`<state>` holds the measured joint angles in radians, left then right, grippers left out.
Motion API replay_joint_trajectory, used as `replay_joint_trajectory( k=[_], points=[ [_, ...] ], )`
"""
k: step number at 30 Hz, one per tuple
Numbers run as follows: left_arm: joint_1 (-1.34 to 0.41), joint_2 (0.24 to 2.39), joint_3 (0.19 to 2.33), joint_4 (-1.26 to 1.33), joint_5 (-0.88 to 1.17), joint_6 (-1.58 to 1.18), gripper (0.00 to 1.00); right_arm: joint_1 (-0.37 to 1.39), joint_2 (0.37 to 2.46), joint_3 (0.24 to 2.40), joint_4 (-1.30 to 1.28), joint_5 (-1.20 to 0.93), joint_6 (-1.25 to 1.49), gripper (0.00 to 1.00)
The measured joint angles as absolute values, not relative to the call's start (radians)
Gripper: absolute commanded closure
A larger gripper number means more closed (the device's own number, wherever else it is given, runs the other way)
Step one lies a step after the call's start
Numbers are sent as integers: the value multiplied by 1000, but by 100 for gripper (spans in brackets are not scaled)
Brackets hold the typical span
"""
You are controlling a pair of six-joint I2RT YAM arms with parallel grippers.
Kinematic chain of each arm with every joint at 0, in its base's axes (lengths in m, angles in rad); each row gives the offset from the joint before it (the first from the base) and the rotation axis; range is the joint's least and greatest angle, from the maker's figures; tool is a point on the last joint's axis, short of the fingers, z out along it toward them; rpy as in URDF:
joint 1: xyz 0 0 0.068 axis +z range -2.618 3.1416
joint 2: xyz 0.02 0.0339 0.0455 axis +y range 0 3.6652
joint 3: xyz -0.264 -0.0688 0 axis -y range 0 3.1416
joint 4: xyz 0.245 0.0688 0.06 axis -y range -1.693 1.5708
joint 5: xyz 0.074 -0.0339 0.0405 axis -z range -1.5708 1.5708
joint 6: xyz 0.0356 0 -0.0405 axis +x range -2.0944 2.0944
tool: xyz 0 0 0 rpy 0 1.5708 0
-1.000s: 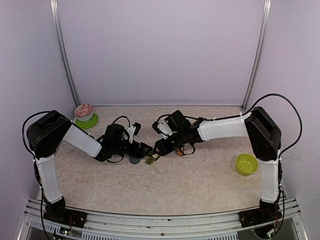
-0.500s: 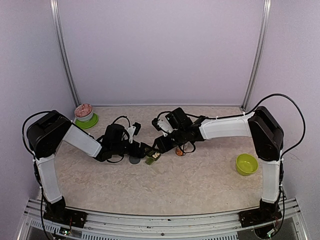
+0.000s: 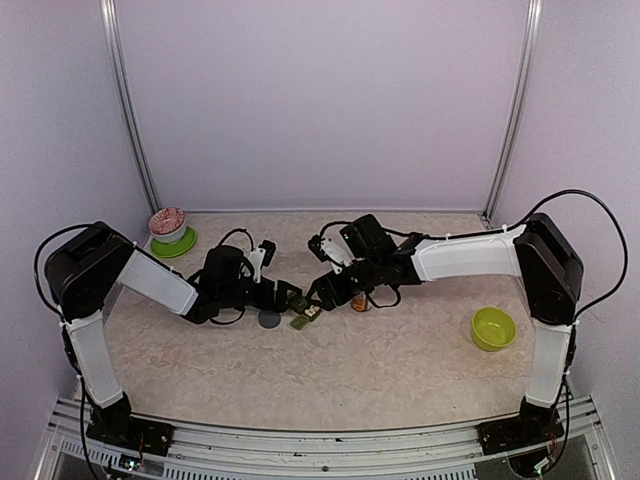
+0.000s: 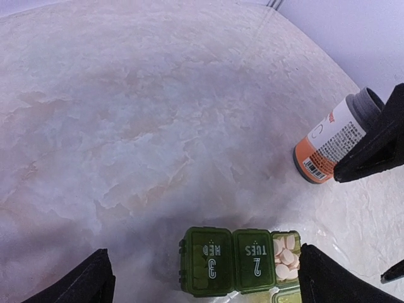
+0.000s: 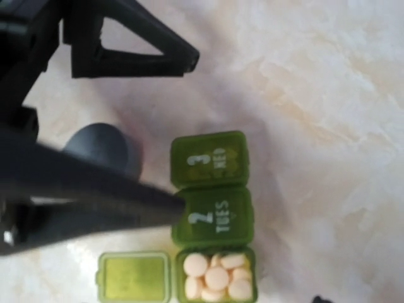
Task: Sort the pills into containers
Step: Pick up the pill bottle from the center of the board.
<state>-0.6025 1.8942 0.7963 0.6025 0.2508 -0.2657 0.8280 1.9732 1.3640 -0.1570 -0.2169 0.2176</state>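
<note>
The containers [image 4: 230, 260] are a dark green strip on the table; it also shows in the top view [image 3: 303, 319] and the right wrist view [image 5: 211, 189]. The lids marked "3 WED" and "2 TUES" are shut. The third compartment is open, its lid [image 5: 134, 276] folded out, and holds several pale round pills [image 5: 218, 278]. My left gripper [image 4: 202, 252] is open and straddles the strip, fingers clear of it. My right gripper [image 5: 249, 252] is open; one dark finger [image 5: 95, 199] has its tip at the edge of the "2 TUES" lid.
An orange pill bottle [image 4: 334, 142] without its cap stands to the right of the strip, by the right gripper [image 3: 320, 295]. A dark grey cap [image 3: 268, 319] lies left of the strip. A lime-green bowl [image 3: 493, 328] stands at the right. A white bowl on a green plate [image 3: 168, 228] stands at the back left.
The right arm's wrist and forearm have shifted a little to the right and the left arm has settled slightly. The strip, the bottle and the cap have not moved.
</note>
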Motion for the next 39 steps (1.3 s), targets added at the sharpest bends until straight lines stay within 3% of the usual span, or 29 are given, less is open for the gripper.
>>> replay_joint_trajectory(
  k=[7, 16, 25, 39],
  points=[
    [-602, 1819, 792, 551, 176, -296, 1, 828, 1901, 1302, -132, -217, 188, 25],
    [-615, 1711, 807, 286, 10, -305, 1, 828, 1820, 1227, -112, -202, 144, 23],
    [-719, 1674, 807, 109, -83, -288, 1, 828, 1739, 1168, -106, -135, 123, 11],
    [-779, 1617, 845, -2, -138, -265, 1, 762, 1484, 918, 1, 4, 128, 4]
  ],
)
